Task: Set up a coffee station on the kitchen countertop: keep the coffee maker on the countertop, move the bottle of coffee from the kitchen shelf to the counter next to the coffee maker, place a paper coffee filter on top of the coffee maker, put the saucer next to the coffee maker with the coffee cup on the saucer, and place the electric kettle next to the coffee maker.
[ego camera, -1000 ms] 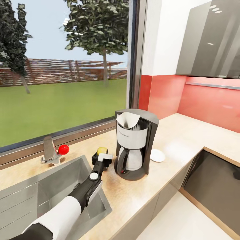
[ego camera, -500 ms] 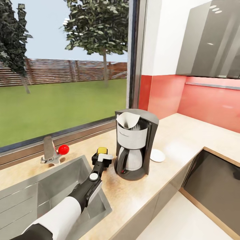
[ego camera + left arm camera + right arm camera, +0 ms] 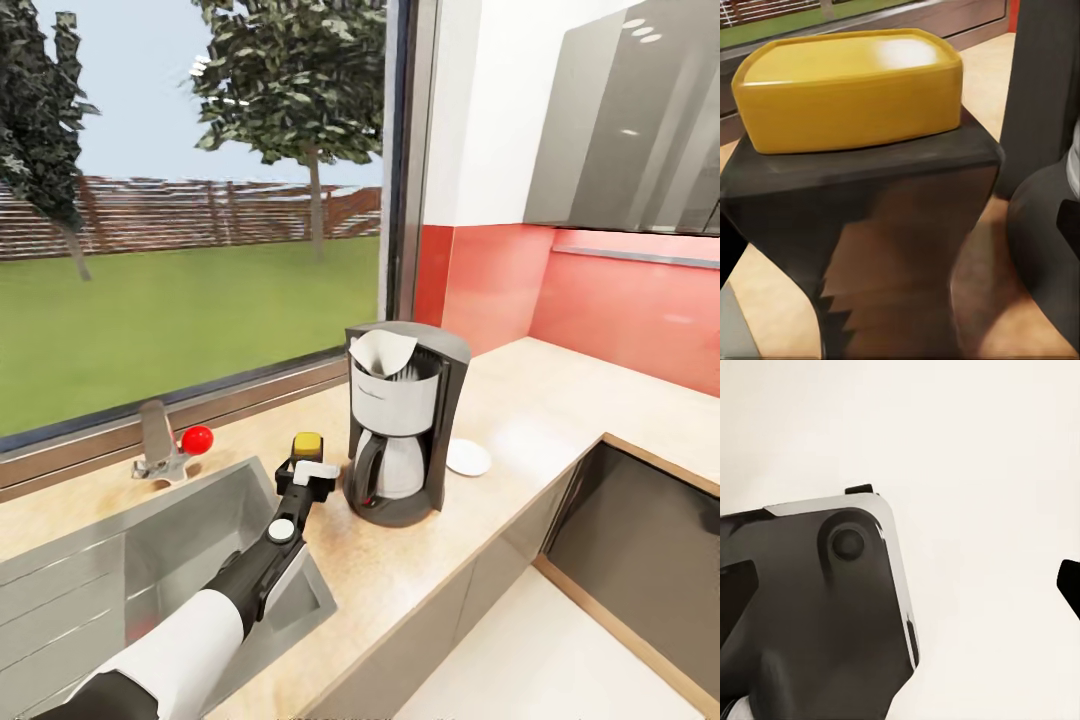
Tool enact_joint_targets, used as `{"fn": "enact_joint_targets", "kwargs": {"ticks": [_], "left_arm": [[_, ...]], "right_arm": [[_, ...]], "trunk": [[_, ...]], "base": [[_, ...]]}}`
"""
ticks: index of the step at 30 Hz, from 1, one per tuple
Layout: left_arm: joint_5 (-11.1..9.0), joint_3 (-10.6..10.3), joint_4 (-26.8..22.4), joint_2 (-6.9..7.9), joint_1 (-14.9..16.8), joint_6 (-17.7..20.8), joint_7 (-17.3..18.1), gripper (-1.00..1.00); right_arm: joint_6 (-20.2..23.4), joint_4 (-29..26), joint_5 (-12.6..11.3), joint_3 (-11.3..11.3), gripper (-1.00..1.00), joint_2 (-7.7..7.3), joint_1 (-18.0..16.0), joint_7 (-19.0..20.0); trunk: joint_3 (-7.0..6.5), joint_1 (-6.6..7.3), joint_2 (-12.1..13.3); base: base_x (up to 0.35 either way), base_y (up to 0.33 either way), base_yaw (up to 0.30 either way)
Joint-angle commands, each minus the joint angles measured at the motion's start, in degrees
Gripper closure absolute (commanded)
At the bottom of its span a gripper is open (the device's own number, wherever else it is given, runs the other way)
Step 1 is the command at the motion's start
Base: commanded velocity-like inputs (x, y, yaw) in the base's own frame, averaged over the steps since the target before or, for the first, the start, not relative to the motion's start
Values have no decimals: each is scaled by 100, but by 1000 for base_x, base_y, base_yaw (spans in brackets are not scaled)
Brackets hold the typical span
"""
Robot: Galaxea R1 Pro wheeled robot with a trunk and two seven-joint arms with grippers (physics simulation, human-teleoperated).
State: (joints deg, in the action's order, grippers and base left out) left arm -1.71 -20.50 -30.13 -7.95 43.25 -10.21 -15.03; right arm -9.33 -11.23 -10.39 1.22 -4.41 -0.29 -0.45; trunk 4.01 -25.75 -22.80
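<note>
We note the bottle of coffee (image 3: 306, 447) at the centre of the head view, standing upright on the counter (image 3: 520, 400) just left of the coffee maker (image 3: 404, 420). It is squat and dark, and its yellow cap (image 3: 847, 86) is broad, flat-topped and glossy in the left wrist view. The left claw (image 3: 305, 478) sits at the bottle's near side, over the right rim of the sink (image 3: 150, 560); the wrist view shows the dark body very close between its sides, but we cannot tell whether the claw is clenched on it or released.

The coffee maker is tall, with a dark grey back and silver-white housing. Its open top holds the white paper filter (image 3: 383, 352), which stands above the rim. Its silver-white pot (image 3: 392, 468) sits in the base. A white saucer (image 3: 467, 457) lies flat on the counter just right of the machine, with nothing on it. A tap (image 3: 157, 440) with a red knob (image 3: 197, 437) stands behind the sink.

In the right wrist view we see a dark robot part (image 3: 817, 615) against a pale surface; the right claw's state we cannot tell.
</note>
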Motion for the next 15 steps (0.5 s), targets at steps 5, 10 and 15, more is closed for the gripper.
{"fn": "enact_joint_targets", "kwargs": {"ticks": [5, 10, 15], "left_arm": [[-14, -42, 7, 4, 8, -16, -53, -100], [-14, -35, 7, 4, 8, -16, -52, -100], [-14, -34, 7, 4, 8, -16, -56, -100]], "right_arm": [[-17, 4, -25, 11, -100, 3, -4, 0], [-17, 2, -25, 10, -100, 1, -3, 0], [-17, 0, -25, 17, -100, 1, -2, -6]], "trunk": [[13, -3, -12], [13, -3, -12], [13, -3, -12]], "base": [[-14, 0, 0], [-64, 0, 0], [-285, 0, 0]]}}
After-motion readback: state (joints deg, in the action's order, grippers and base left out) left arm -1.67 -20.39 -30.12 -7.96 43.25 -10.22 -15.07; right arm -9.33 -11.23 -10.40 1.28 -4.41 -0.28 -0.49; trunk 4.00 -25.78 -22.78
